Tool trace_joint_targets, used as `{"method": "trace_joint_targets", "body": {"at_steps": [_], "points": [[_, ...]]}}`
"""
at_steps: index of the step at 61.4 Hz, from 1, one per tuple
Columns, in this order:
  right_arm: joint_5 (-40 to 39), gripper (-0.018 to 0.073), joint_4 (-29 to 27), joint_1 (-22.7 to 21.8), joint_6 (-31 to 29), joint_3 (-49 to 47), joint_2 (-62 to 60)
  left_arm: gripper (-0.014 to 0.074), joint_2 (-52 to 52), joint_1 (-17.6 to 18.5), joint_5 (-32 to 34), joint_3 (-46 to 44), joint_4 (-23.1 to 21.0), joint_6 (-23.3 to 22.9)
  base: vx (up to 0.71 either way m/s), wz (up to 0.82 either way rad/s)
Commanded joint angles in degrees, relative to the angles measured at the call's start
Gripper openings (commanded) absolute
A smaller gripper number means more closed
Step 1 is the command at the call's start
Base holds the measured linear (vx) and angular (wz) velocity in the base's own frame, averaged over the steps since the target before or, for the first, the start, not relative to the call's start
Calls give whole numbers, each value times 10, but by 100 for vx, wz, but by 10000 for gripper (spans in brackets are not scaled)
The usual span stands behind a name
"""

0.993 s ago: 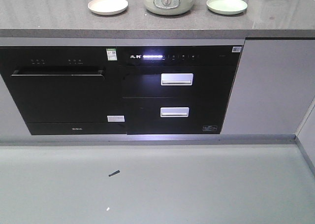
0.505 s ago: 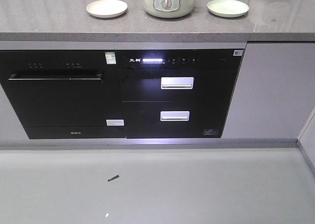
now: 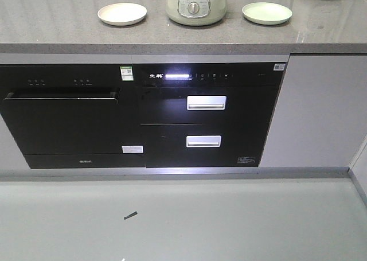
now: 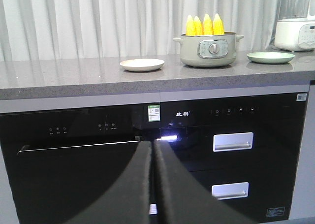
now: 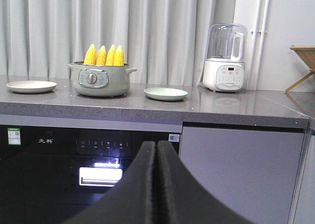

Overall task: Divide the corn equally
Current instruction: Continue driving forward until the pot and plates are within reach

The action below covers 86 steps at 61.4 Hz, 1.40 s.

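Four cobs of bright-yellow corn (image 4: 204,24) stand upright, tapered tips up, side by side in a round, pale-green electric pot (image 4: 209,49) with stubby side handles and a dial set in a silver panel. The pot sits on a grey, speckled stone countertop (image 4: 74,76) between two shallow round plates, each lying apart from it and bare: a cream plate (image 4: 142,64) on one side and a mint-green plate (image 4: 270,57) on the other.

Pleated white curtains (image 4: 98,22) hang behind. Farther along the counter past the green plate stands a white blender (image 5: 225,59) with a clear domed jar.

Under the counter, glossy black glass fronts reflect the room: a built-in dishwasher (image 3: 63,123) with a long bar handle, and beside it a two-drawer unit (image 3: 206,123) with brushed-metal recessed pulls and a lit white strip on its control panel.

The left gripper (image 4: 152,147) has its matte black, curved fingers pressed flat together with nothing between them; it hangs in front of the appliance fronts, below counter level. The right gripper (image 5: 156,146) is likewise closed finger to finger and empty, well short of the corn.
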<state>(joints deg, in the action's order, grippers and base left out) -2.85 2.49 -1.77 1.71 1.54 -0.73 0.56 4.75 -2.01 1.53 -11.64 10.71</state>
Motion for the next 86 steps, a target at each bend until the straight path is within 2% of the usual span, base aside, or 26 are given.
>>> {"method": "trace_joint_targets", "body": {"at_steps": [1, 86], "points": [[-45, -4, 6, -4, -3, 6, -2, -7, 10, -1, 41, 2, -2, -6, 8, -2], [-45, -4, 6, -4, -3, 6, -2, -7, 10, -1, 41, 2, -2, -6, 8, -5]]}}
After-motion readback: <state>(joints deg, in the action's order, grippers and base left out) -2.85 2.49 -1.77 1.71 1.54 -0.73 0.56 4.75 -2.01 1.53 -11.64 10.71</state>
